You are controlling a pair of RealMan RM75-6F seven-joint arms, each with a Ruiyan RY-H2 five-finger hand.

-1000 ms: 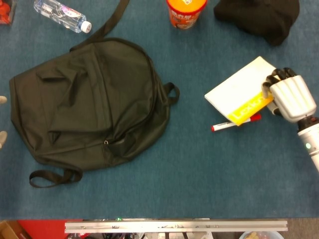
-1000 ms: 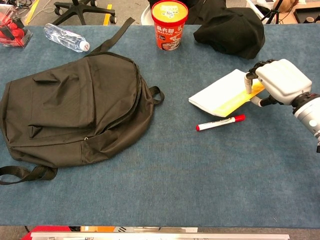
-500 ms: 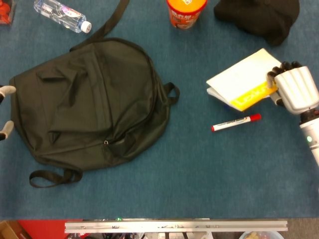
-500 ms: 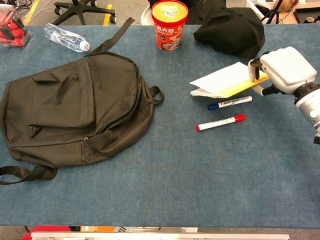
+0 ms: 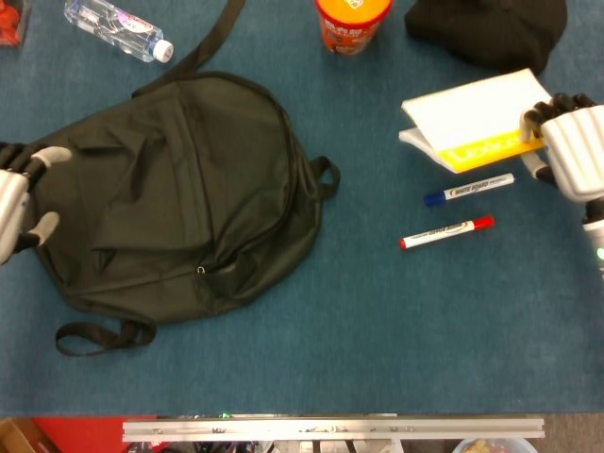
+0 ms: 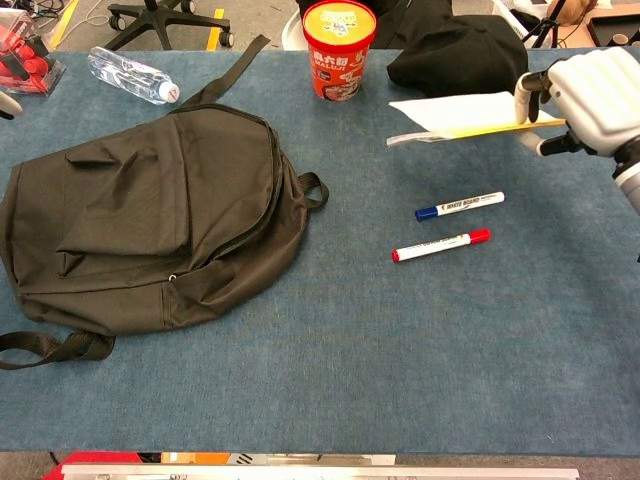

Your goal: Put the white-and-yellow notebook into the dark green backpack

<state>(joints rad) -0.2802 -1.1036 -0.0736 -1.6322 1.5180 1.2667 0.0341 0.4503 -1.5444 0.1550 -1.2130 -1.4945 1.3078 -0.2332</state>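
The dark green backpack [image 5: 175, 193] [image 6: 150, 225] lies flat and unzipped at the table's left. My right hand [image 5: 573, 151] [image 6: 590, 95] grips the white-and-yellow notebook [image 5: 477, 118] [image 6: 462, 115] by its yellow edge and holds it lifted above the table at the right, roughly level. My left hand [image 5: 19, 198] hovers at the backpack's left edge with fingers apart, holding nothing.
A blue marker [image 5: 469, 189] [image 6: 460, 205] and a red marker [image 5: 446, 232] [image 6: 440, 245] lie under the notebook's former spot. At the back stand an orange noodle cup [image 6: 338, 47], a water bottle [image 6: 133, 75] and a black cloth [image 6: 460, 60].
My right hand has raised the notebook off the table and away from me, uncovering the blue marker. My left hand has come in toward the backpack's left edge.
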